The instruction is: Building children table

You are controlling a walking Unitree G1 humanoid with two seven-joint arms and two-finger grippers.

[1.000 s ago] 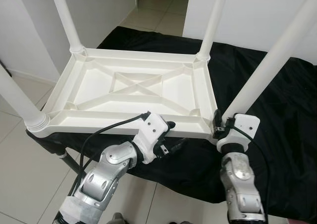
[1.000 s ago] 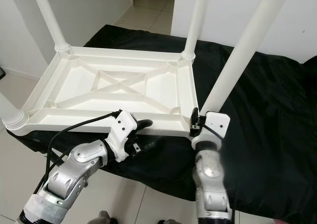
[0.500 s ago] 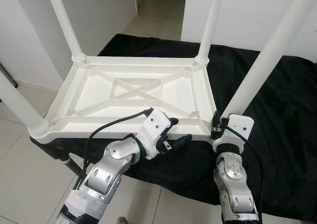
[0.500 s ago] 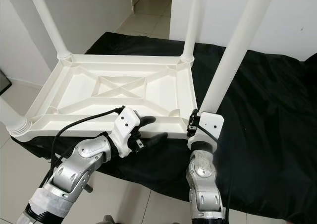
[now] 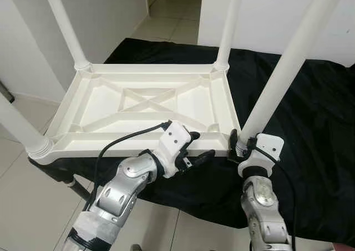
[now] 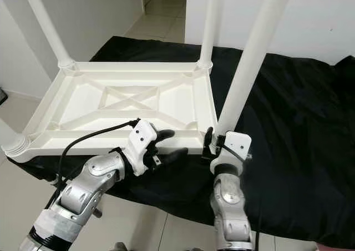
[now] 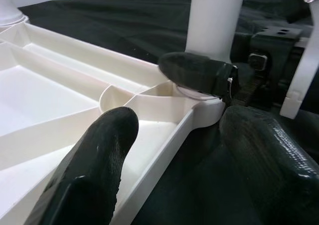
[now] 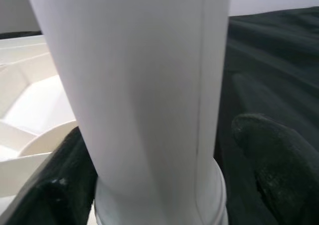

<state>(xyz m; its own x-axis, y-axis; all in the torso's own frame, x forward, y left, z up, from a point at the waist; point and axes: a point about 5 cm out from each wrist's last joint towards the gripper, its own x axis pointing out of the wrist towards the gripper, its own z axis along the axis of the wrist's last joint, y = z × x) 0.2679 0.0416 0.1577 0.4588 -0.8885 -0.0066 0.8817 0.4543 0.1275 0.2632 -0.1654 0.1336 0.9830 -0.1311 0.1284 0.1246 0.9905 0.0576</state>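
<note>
Four legs up, and the camera has drifted while the grippers kept their posts.

In the left eye view the upturned white table top lies on the black cloth, which it also did a second ago; the whole scene has slid, so the head moved, not the table. In the right eye view the left gripper is spread apart at the near rim, where a second ago it sat lower and further back. The left wrist view shows one finger over the tray and the other outside the rim. The right wrist view shows the right gripper straddling the base of the near right leg, still there, likely seating the last leg in its socket.
</note>
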